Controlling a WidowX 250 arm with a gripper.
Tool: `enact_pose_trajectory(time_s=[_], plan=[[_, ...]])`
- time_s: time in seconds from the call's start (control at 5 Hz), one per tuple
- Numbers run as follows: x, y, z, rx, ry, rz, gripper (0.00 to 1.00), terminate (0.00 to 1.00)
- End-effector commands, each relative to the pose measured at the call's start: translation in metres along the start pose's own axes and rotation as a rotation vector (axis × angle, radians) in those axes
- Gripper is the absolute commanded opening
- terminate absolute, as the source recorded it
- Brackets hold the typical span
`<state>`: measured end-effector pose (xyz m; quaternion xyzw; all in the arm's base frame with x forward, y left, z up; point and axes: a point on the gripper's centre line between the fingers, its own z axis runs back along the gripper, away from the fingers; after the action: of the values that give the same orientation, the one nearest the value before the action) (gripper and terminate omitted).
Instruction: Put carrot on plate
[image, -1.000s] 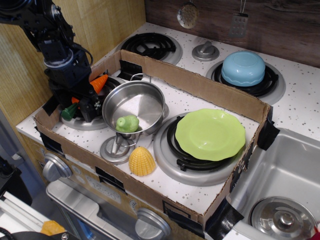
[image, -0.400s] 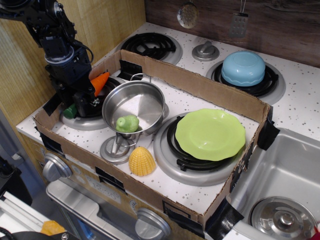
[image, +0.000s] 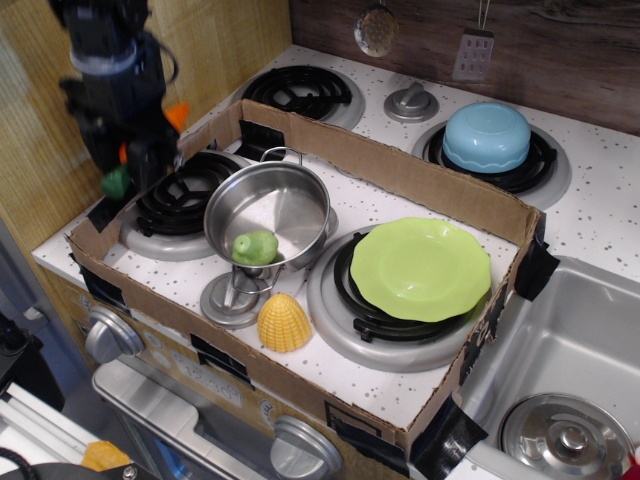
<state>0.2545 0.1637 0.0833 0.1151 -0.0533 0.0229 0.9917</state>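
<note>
Bright even light, blurred arm, pot glare

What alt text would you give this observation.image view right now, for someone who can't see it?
The gripper holds the orange carrot lifted above the left burner of a toy stove, inside a cardboard frame. The lime-green plate sits bare on the right burner; between them, a steel pot holds a small green toy, with yellow corn in front.
</note>
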Motion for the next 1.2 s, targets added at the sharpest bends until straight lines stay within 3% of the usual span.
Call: enact_pose_trajectory(time_s=[0.0,0.6,1.0], plan=[[0.021,-0.06,0.067,-0.06,0.028,0.174,0.0,0.0],[0.035,-0.183,0.053,-0.284,0.017,0.164,0.0,0.0],[0.029,-0.201,0.008,-0.362,-0.011,0.199,0.0,0.0]])
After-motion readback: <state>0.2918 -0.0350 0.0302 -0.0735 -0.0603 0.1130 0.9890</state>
